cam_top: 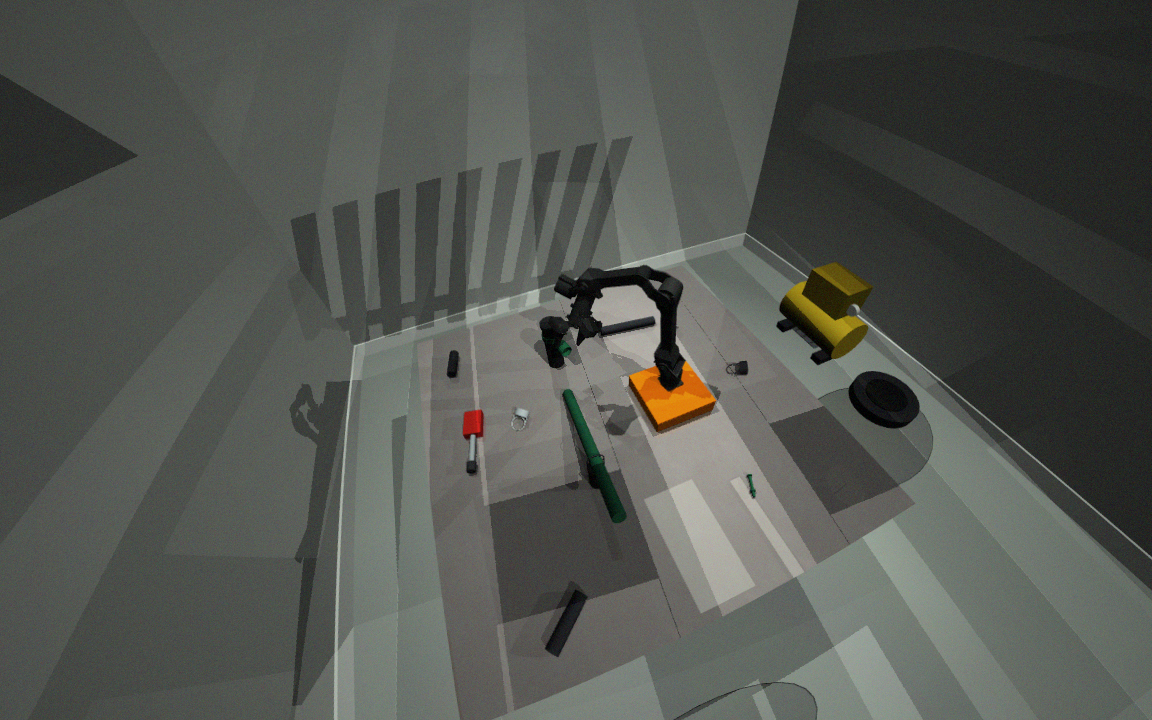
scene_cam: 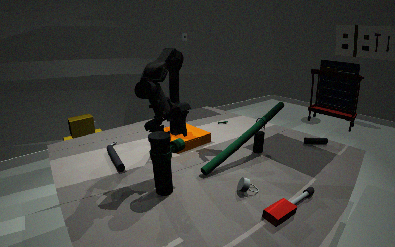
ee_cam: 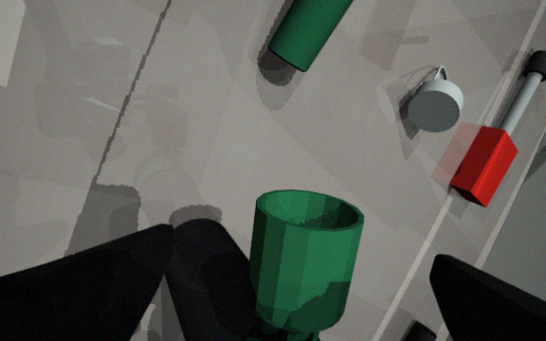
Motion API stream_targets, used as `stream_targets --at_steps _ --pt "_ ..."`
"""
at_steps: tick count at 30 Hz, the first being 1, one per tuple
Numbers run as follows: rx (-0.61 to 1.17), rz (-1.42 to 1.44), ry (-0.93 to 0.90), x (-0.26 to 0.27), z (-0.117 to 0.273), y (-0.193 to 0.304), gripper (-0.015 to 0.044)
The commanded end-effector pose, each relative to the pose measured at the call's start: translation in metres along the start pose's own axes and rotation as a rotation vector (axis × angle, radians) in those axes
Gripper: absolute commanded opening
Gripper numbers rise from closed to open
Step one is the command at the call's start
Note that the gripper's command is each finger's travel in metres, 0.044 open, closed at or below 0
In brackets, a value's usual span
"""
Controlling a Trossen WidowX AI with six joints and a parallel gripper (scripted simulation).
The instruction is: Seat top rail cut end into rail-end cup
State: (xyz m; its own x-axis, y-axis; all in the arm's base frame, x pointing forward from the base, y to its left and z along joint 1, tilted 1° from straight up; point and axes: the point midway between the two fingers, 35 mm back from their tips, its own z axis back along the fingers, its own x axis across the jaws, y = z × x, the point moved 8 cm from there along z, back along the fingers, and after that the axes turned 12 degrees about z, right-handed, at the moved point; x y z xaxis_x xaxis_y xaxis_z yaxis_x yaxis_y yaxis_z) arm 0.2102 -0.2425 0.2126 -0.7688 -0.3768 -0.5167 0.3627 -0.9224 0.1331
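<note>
The green rail (cam_top: 582, 429) (scene_cam: 235, 144) (ee_cam: 308, 33) slants through the loop cap on the short black post (scene_cam: 258, 144). Its near end is low at the table, apart from the cup. The big black post (scene_cam: 163, 178) stands upright. Its green brace band (scene_cam: 162, 155) sits up near the post cap. The green rail-end cup (scene_cam: 178, 145) (ee_cam: 301, 275) sticks out from the band, its mouth toward the rail's near end. My gripper (cam_top: 590, 334) (ee_cam: 303, 252) is open and empty above the cup, its fingers either side of the cup in the wrist view. The big post partly hides it in the exterior view.
The orange base block (cam_top: 671, 398) (scene_cam: 197, 135) is under the arm. A grey cap with a wire loop (scene_cam: 243, 185) (ee_cam: 434, 111) and a red block (scene_cam: 280, 211) (ee_cam: 483, 163) with a pale rod lie off to one side of the rail. A dark tube (scene_cam: 115, 158) lies beside the big post.
</note>
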Motion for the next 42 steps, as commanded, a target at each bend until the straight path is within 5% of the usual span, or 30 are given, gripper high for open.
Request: stream_targets --at_steps 1,28,42 --pt "0.002 -0.003 -0.003 0.0 -0.007 0.0 0.044" --pt "0.002 -0.003 0.0 0.0 -0.05 -0.002 0.044" --pt "0.002 -0.003 0.0 0.0 -0.05 -0.002 0.0092"
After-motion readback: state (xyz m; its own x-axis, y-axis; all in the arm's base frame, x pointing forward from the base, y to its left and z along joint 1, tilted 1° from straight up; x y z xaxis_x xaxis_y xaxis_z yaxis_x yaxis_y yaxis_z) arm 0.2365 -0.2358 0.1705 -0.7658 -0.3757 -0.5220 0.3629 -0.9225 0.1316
